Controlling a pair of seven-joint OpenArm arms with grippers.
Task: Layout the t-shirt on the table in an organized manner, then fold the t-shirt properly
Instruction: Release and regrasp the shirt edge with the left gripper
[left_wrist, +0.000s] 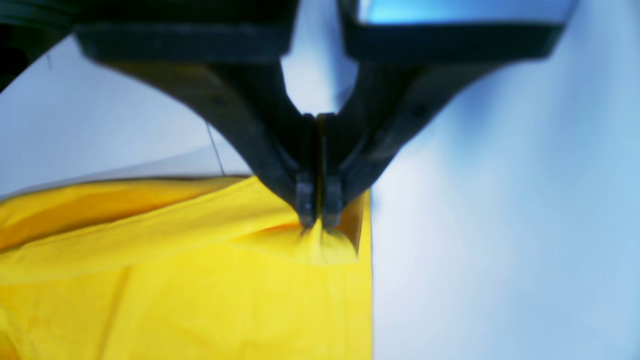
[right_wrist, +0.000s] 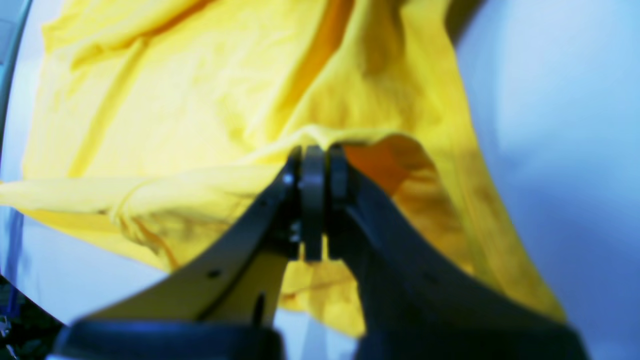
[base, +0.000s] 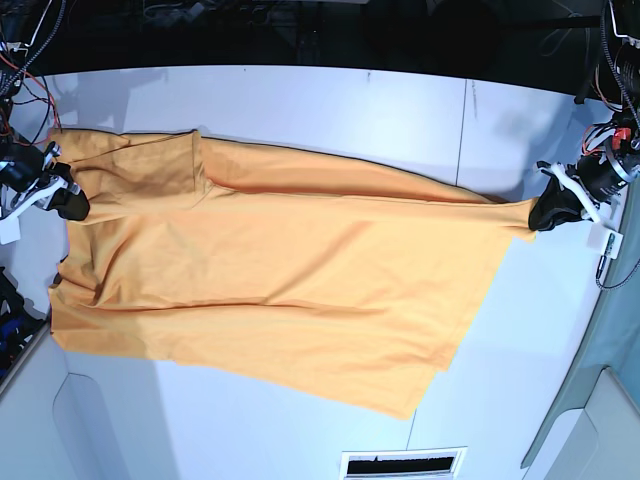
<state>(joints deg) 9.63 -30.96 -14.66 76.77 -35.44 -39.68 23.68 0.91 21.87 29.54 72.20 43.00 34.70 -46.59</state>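
The shirt lay on the white table, both closed grippers, left at three o'clock, right at nine, pinching it. Only the base view showed the black-framed slot at six o'clock.

t-shirt: soft matt cloth, lightly creased | tabletop: smooth, pale, faint sheen

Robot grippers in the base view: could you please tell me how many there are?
2: the black left gripper on the view's right and the black right gripper on its left, each pinching the orange-yellow fabric t-shirt.
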